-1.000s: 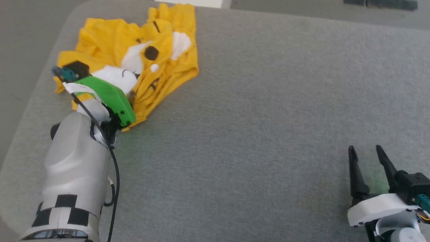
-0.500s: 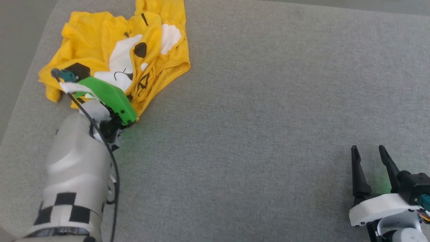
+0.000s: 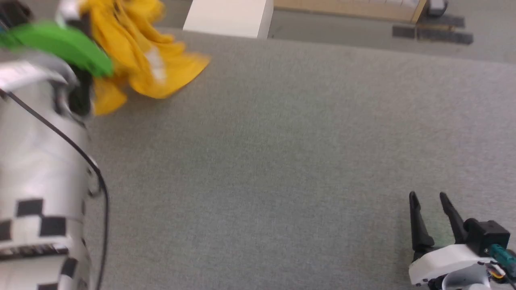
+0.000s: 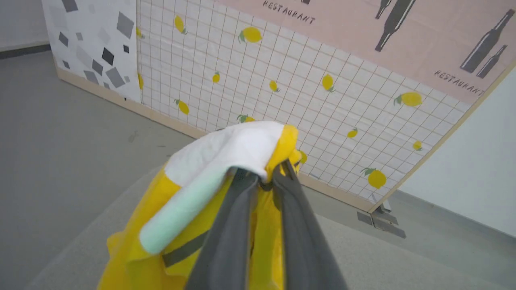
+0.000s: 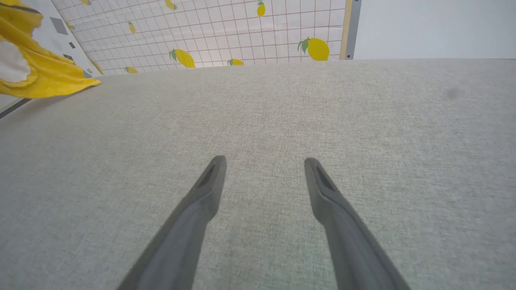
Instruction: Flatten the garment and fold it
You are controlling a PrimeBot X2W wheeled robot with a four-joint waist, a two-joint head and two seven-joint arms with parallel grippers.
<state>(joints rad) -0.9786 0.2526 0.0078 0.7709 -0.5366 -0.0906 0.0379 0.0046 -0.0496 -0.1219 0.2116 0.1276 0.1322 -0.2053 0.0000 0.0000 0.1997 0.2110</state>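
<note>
Yellow T-shirt (image 3: 161, 76) hung limp below left gripper (image 4: 267, 181), clamped on a bunched fold; right gripper (image 5: 264, 163) wide, empty. Soft, light; judged free hem best second hold.

Garment (image 3: 177, 72), upper left of frame: soft matt cloth, creased. Worktop (image 3: 282, 161) is covered in grey woven fabric, matt, slightly rough. Right gripper (image 5: 264, 163) fingers (image 5: 201, 201) are seen as matt dark plastic. Green wrist cover (image 3: 60, 42): smooth plastic.
</note>
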